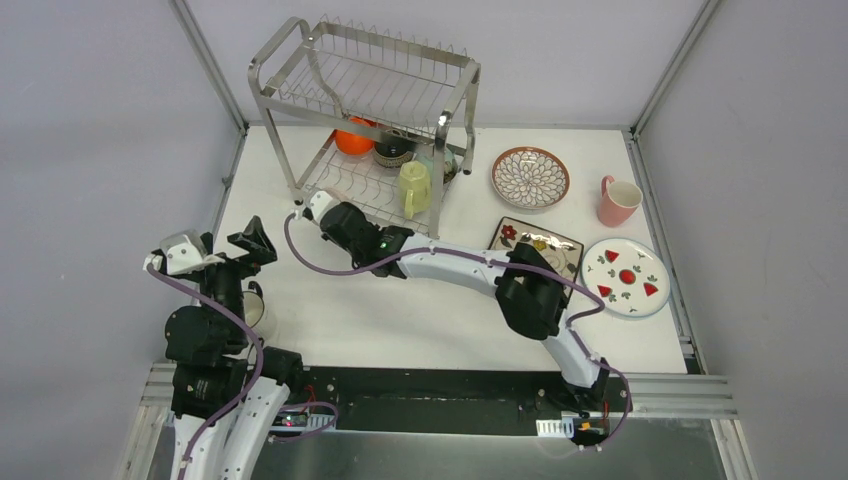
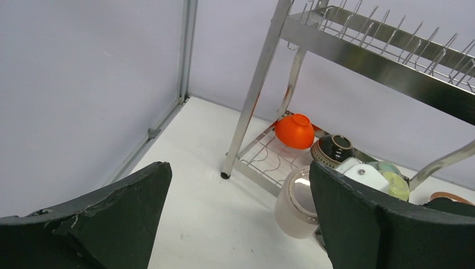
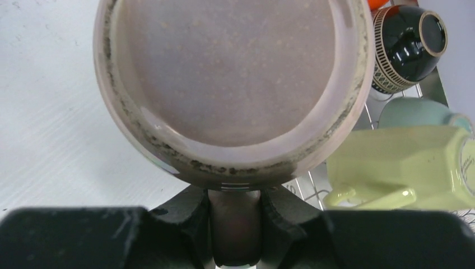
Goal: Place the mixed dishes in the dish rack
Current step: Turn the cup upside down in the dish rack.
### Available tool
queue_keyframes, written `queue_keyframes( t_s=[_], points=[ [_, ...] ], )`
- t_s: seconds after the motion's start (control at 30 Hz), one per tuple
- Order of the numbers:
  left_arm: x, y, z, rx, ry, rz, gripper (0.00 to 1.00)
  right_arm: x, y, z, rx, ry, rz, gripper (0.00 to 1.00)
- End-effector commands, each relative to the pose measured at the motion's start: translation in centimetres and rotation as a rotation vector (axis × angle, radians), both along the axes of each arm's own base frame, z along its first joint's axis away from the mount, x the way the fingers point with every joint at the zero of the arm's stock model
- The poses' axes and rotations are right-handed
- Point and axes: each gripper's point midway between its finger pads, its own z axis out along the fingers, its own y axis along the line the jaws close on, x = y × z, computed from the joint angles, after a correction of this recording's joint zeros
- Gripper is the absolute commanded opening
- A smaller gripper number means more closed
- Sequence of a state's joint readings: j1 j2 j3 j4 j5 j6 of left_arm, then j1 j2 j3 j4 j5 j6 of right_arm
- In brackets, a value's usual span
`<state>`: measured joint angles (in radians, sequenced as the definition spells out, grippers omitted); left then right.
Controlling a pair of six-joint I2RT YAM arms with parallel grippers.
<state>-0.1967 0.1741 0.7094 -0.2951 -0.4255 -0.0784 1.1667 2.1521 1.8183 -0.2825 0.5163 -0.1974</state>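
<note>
White table (image 1: 400, 320) lying beneath everything, pale lilac walls (image 1: 100, 120) enclosing it on three sides, aluminium corner posts (image 1: 210, 65) rising at the far corners, ribbed metal rail (image 1: 680, 395) running along the near edge

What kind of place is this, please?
Probably a robot test cell, not a kitchen: a white table between plain grey walls, two robot arms at its edge, and a steel dish rack.

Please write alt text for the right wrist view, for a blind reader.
The right gripper pinches the handle of a pinkish-beige mug. At right, in the dish rack, lie a yellow-green mug and a dark patterned bowl.
</note>
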Motion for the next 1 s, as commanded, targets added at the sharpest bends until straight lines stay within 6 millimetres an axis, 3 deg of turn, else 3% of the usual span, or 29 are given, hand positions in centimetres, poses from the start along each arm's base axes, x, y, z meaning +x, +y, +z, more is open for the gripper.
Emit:
queue_keyframes(
  t_s=[0.0,0.4,0.8,0.97],
  points=[
    [-0.6,0.6,0.8,-0.019,-0.042,0.031,0.99,4.2,1.5,8.5,0.154,-0.176,-0.023,0.00],
    [-0.4,0.6,0.3,-0.029,-0.034,0.032,0.99,8.6,1.3,9.3,0.224,-0.213,-0.090,0.00],
    [-0.3,0.6,0.2,-0.017,-0.027,0.033,0.99,12.7,0.5,7.3,0.256,-0.175,-0.208,0.00],
    [-0.5,0.8,0.2,-0.013,-0.029,0.040,0.99,13.5,-0.1,6.1,0.262,-0.146,-0.254,0.00]
  ],
)
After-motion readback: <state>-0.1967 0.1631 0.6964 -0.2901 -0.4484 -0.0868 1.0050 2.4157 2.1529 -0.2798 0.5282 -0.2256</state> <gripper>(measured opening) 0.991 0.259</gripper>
